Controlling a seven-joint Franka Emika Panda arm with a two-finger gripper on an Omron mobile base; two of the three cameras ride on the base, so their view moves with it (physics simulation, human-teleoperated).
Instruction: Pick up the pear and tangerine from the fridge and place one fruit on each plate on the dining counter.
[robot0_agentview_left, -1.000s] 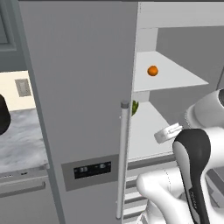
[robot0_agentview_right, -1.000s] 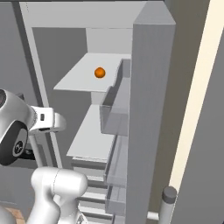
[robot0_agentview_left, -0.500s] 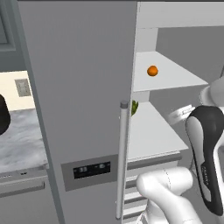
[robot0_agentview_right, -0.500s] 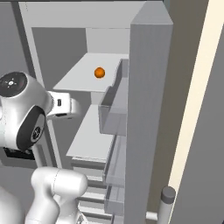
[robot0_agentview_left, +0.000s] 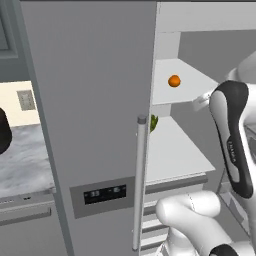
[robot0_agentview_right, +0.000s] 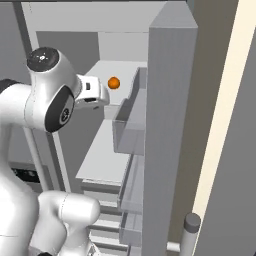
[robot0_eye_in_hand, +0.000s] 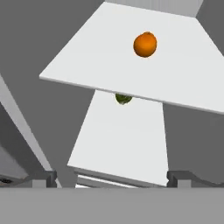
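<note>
The tangerine (robot0_agentview_left: 174, 80) (robot0_agentview_right: 114, 83) (robot0_eye_in_hand: 145, 44), a small bright orange ball, lies on the upper white shelf of the open fridge (robot0_agentview_left: 95, 100) (robot0_agentview_right: 170, 125). My gripper (robot0_eye_in_hand: 111, 178) (robot0_agentview_right: 100, 95) hangs in front of that shelf at about its height, a short way left of the fruit in the right base view. It is open, its fingertips (robot0_eye_in_hand: 47, 177) wide apart with nothing between them. The pear is hidden. The plates and the dining counter are out of view.
A green lumpy vegetable (robot0_agentview_left: 153, 121) (robot0_eye_in_hand: 123, 99) sits at the back of the lower shelf (robot0_eye_in_hand: 122, 140). The fridge's shut left door carries a long bar handle (robot0_agentview_left: 140, 180). Clear door bins (robot0_agentview_right: 132, 125) stand right of the shelves. A marble worktop (robot0_agentview_left: 25, 160) lies at the left.
My arm has swung upward. The hand rose from the lower shelf's level to the upper shelf's front edge, closer to the tangerine. The jaws stayed wide apart.
</note>
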